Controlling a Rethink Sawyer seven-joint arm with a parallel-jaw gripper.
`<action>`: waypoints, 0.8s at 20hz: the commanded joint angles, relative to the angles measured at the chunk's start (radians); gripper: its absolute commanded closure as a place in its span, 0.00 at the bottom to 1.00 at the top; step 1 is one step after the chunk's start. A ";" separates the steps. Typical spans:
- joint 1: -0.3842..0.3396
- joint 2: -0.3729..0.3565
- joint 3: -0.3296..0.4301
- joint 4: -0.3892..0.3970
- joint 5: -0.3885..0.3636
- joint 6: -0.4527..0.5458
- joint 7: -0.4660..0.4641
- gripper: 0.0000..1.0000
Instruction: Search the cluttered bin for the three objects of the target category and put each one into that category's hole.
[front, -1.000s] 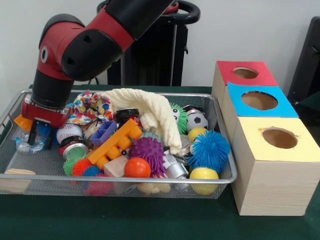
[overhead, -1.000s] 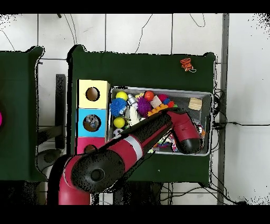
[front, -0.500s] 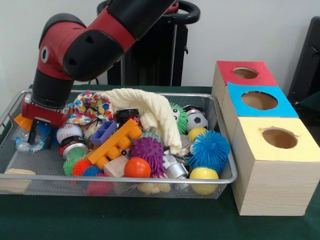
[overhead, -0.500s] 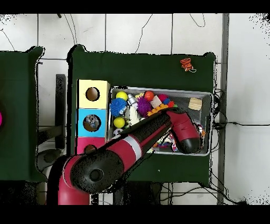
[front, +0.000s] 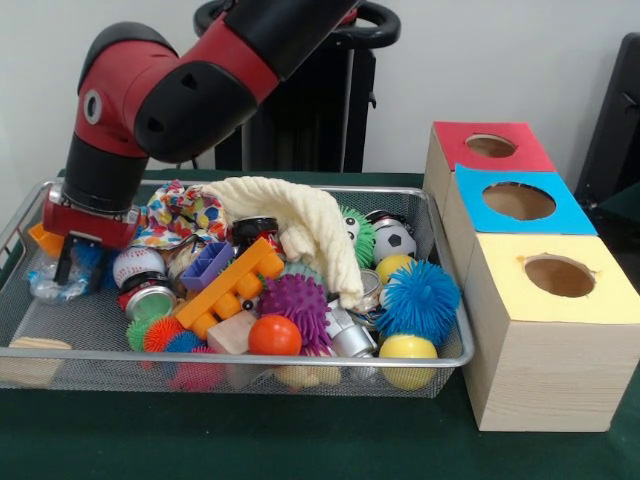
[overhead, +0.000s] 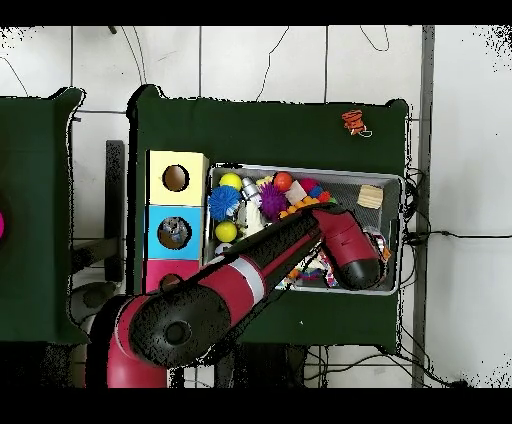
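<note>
The wire mesh bin (front: 240, 357) lies on the green table, full of toys; it also shows in the overhead view (overhead: 395, 180). The blue-surround hole (front: 519, 201) is the middle one of three wooden boxes at the right, and shows in the overhead view (overhead: 174, 233). My gripper (front: 80, 265) hangs low in the bin's left end, over a blue spiky thing (front: 92, 258) and crinkled clear plastic (front: 48, 287). A baseball (front: 137, 265) lies just right of it. In the overhead view my arm covers the gripper.
A cream cloth (front: 300, 225) drapes over the middle of the pile. Spiky balls (front: 418, 298), an orange brick (front: 230, 285) and a wooden block (front: 28, 358) lie around. The red-surround hole (front: 490, 146) and the yellow-surround hole (front: 559, 276) flank the blue one.
My gripper has risen slightly at the bin's left end; the toys have not visibly shifted.
</note>
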 joint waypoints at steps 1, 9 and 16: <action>0.002 -0.031 0.093 0.060 -0.016 -0.131 0.000 1.00; -0.010 -0.157 0.115 0.123 -0.013 -0.196 -0.063 1.00; -0.009 -0.223 0.074 0.121 -0.053 -0.264 -0.005 1.00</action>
